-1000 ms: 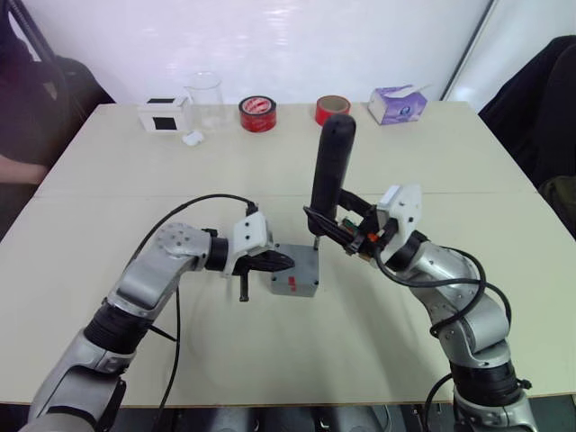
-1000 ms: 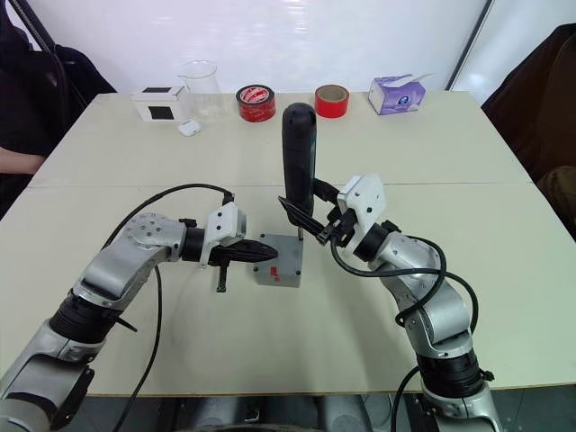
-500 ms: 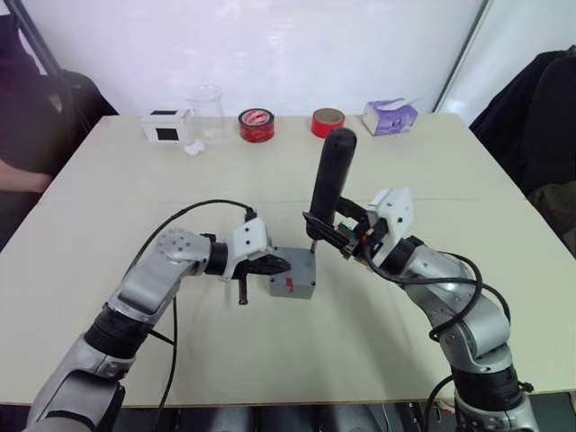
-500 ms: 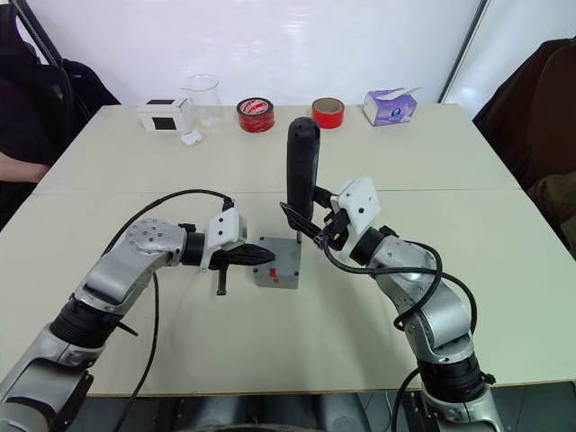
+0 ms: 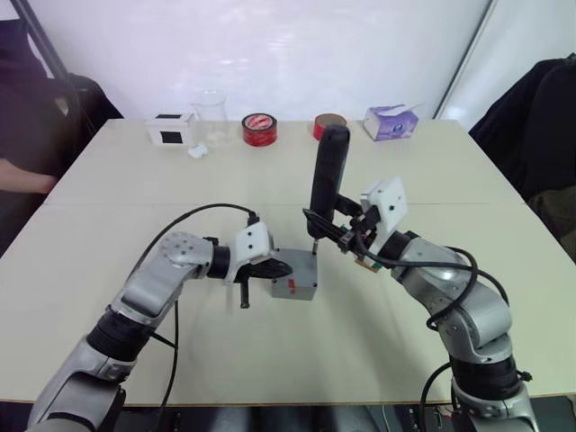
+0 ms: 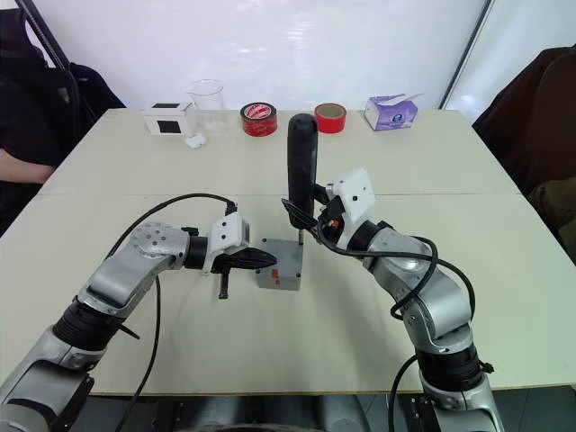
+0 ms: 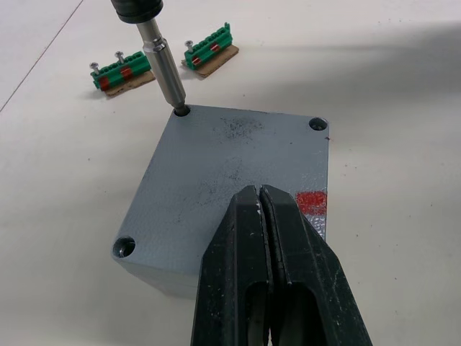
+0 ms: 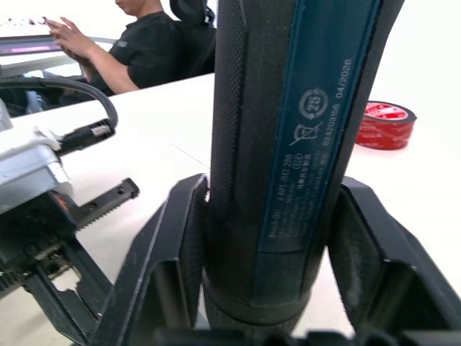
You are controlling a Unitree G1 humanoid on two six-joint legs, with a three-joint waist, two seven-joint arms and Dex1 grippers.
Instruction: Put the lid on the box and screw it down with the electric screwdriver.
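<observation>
the right pincer (image 6: 310, 219) grips the upright electric screwdriver (image 6: 301, 168), its bit in a corner hole of the lid (image 7: 230, 169), which sits on the box (image 6: 279, 266) mid-table (image 6: 270, 351). the left pincer (image 7: 265, 220), fingers pressed together and holding nothing, rests on the lid.

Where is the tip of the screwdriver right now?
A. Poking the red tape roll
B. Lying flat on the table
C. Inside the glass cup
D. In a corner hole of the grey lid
D. The electric screwdriver stands upright in the right claw, and its metal bit sits in a corner hole of the lid, which lies on the box.
</observation>
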